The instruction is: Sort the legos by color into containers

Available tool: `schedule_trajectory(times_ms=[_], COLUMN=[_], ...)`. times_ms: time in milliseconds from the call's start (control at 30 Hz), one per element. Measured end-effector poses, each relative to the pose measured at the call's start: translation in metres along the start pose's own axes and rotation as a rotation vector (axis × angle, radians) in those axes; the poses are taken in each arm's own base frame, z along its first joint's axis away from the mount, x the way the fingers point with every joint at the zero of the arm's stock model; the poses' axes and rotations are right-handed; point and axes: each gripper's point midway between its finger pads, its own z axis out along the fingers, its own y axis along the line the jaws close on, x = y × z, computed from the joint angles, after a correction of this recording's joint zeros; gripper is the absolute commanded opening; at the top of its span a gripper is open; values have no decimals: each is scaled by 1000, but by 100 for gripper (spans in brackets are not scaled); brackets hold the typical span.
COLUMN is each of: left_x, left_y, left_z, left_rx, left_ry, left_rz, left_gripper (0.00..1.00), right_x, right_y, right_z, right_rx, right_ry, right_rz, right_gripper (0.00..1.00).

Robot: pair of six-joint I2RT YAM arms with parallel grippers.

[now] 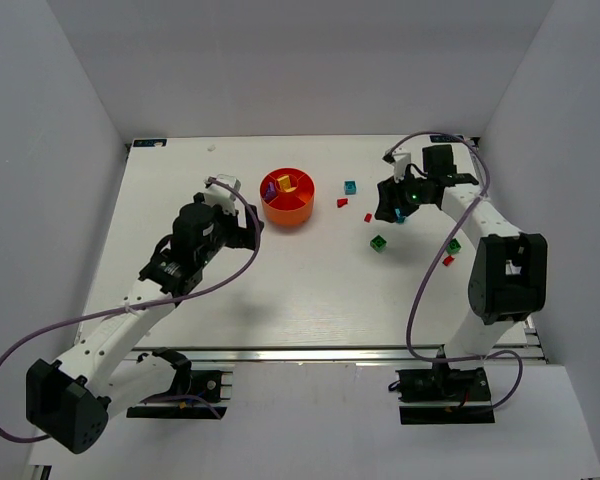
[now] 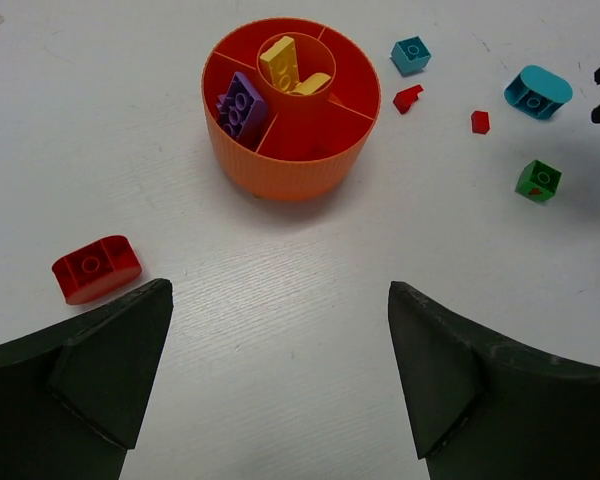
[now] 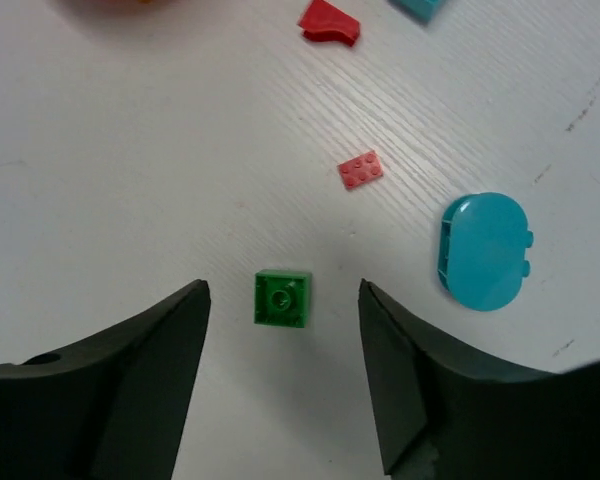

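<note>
- Progress – early, by my read. Two colours are in the bowl (image 2: 280, 170); most legos lie loose on the table (image 2: 310, 300).
- Bowl contents, left wrist view: yellow bricks (image 2: 285, 62) stand in the central hub and a purple brick (image 2: 240, 105) leans in the left wedge.
- The other wedges show nothing, but the near wall hides part of their floors.
- The bowl sits mid-table toward the far side, just beyond the left gripper (image 2: 280, 300).
- Left gripper: jaws spread wide, nothing between them. A red rounded brick (image 2: 96, 268) lies just outside its left finger, apart from it.
- Right gripper (image 3: 283, 288): jaws apart, well above the table; a green brick (image 3: 282, 298) lies below and ahead of the tips. There is nothing between them, so no grip.
- Loose to the right of the bowl:
  - cyan square brick (image 2: 411, 54)
  - red wedge piece (image 2: 408, 97)
  - small red plate (image 3: 361, 170)
  - cyan oval brick (image 3: 485, 250), flipped smooth-side up
- The top view shows a second green brick (image 1: 454, 245) and a red bit (image 1: 448, 261) near the right arm.
- Left to do: all red, green and cyan – none of these is binned yet.
- Likely next step is closing on the green brick, which sits square to the jaws.
</note>
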Motion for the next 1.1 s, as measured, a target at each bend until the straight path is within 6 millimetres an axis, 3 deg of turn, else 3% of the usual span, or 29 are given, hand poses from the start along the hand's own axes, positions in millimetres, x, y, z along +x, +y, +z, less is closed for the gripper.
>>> schedule_trajectory(times_ms=[100,200,233,300,400,500,633,667,833,1100], left_x=[-6,-9,-11,-16,-21,-22,-21,-21,-19,-13], left_y=[0,-1,-1,-1,-2,-2,-2,-2,-2,0], left_z=[-2,-8,-10,-14,-19,-20,-19,-19,-18,-14], left_rx=[2,6,7,10,12,14,13,14,12,1], left_ry=[-7,-18,-23,-41,-61,-63,-59,-59,-53,-29], left_rz=[13,15,15,14,12,12,13,13,13,15], left_gripper=[98,98,98,98,98,98,98,98,98,98], right_x=[3,13,16,22,24,24,41,45,64,90], right_y=[-16,-26,-29,-33,-36,-33,-17,-11,12,15], right_z=[7,7,6,5,4,10,21,24,36,48], right_rx=[39,87,105,125,119,74,-2,-19,-78,-28], right_ry=[65,121,141,175,218,248,317,332,388,452], right_rz=[29,49,54,55,54,47,39,37,19,9], right_gripper=[72,69,66,49,40,50,83,88,89,72])
